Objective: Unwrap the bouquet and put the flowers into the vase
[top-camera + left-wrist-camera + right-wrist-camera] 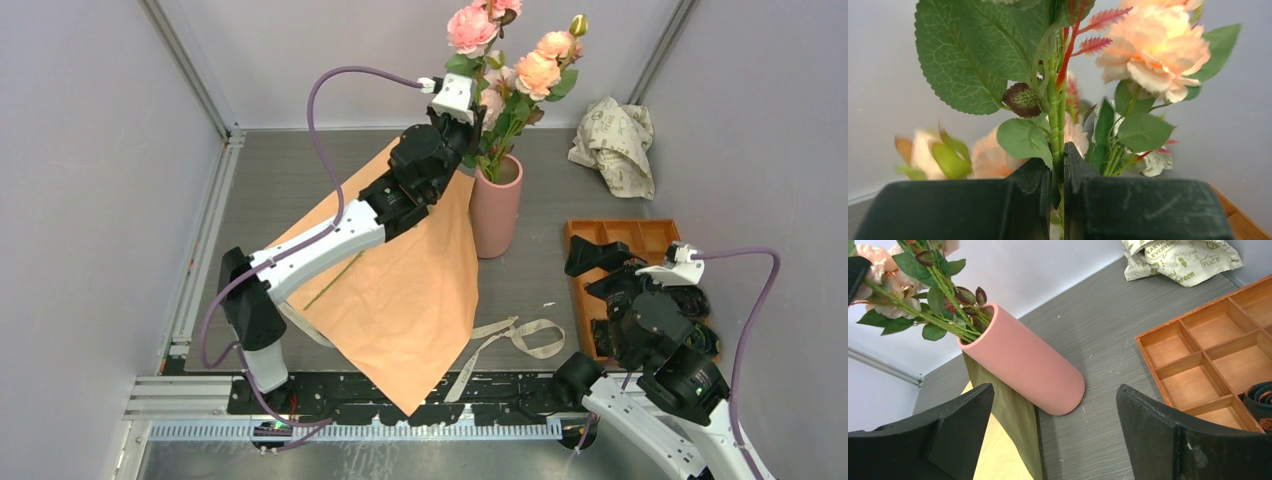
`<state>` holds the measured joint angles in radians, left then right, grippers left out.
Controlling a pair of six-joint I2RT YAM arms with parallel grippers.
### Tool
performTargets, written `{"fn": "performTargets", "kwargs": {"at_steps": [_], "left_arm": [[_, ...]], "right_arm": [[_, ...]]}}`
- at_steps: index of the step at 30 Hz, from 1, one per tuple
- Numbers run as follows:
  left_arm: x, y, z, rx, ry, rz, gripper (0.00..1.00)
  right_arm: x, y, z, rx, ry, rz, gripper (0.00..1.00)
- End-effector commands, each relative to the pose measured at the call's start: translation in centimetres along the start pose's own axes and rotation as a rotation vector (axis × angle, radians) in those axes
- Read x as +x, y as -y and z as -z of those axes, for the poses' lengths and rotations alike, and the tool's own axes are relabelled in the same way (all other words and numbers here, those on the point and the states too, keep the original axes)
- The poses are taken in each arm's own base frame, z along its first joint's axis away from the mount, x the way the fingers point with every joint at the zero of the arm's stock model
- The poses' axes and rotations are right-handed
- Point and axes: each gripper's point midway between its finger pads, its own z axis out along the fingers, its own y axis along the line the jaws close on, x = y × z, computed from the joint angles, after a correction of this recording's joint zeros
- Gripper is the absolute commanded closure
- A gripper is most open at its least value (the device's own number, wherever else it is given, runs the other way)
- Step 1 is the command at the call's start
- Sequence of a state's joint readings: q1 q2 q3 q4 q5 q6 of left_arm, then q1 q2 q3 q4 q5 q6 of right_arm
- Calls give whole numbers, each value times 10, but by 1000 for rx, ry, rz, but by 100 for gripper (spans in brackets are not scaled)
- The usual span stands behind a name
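Now the flowers [505, 60] are stood in the vase [496, 205].
They are pinched by the left gripper [1057, 170]; the right gripper [1055, 390] is spread wide, empty.

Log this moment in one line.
left gripper shut on green flower stems | stems in tall matte pink vase | right gripper open

Soft, even light fills the scene, bright on the pale walls [90, 200], leaving only faint shadows on the table [540, 270]. In the left wrist view the flowers [1053, 115] are sharp at the stems and near leaf, blurred at the lower-left blooms.
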<state>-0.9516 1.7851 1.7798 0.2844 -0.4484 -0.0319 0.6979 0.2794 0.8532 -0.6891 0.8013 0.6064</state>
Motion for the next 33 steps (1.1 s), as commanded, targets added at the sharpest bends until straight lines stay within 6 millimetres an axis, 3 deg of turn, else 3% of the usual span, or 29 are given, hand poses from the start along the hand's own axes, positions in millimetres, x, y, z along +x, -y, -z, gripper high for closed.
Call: {"fn": "performTargets", "kwargs": {"at_steps": [1,5,15,21,23,25,33], "left_arm": [[-35,8,7,37,80,138,95],[-23,12,10,59,50,162,86],[-1,22,24,119,-23,233,77],[8,30,36,170,-109,251,54],[10,34,40,192,-153,249,36],[12,34,46,192,-197,253,28],[3,16,87,167,-303,275,25]], "right_arm": [[-4,-8,-3,-11,15,-39,3],[-1,-11,-6,-15,8,-37,3],[4,-12,-8,-17,-1,-33,3],[6,-15,-10,-23,-11,-28,3],[7,-17,-10,-27,-17,-27,2],[8,-19,-11,-32,-22,-28,2],[9,-28,-13,-54,-39,-30,1]]}}
